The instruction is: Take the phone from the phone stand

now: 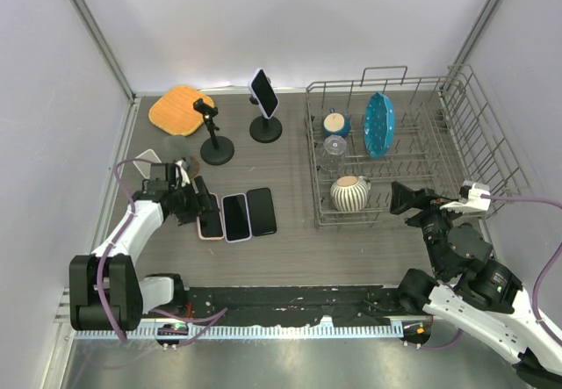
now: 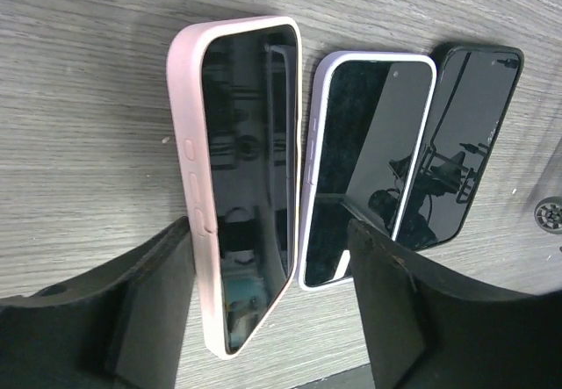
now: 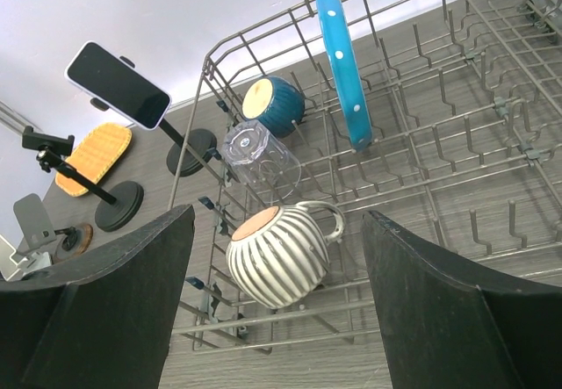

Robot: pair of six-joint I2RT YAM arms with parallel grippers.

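Table (image 1: 351, 248) – grey wood-grain laminate.

Mounted phone (image 1: 263, 93) – slim slab, dark glossy face, pale case. It is clamped on the far stand (image 1: 266, 128), a black rod on a round base. Long axis tilted, running diagonally; the face is turned up toward the arms.

Empty stand (image 1: 214, 134) – same build, just left of the first, with nothing in its clamp.

Pink phone (image 2: 246, 187) – matte pink case, rounded corners, side buttons on its left edge. Tilted, its left edge raised off the table, screen up, long axis running away from the arms. Leftmost of a row of three, close beside the lilac phone (image 2: 364, 152) and then the black phone (image 2: 465, 143), all parallel.

Left gripper (image 2: 270, 257) – black fingers spread, straddling the pink phone's near end and gripping nothing.

Right gripper (image 3: 279, 218) – fingers spread wide, holding nothing, facing the wire rack (image 1: 457, 126).

Rack contents – striped mug (image 3: 277, 262), glass (image 3: 255, 152), blue bowl (image 3: 272, 99), and blue plate (image 3: 342, 64) on edge.
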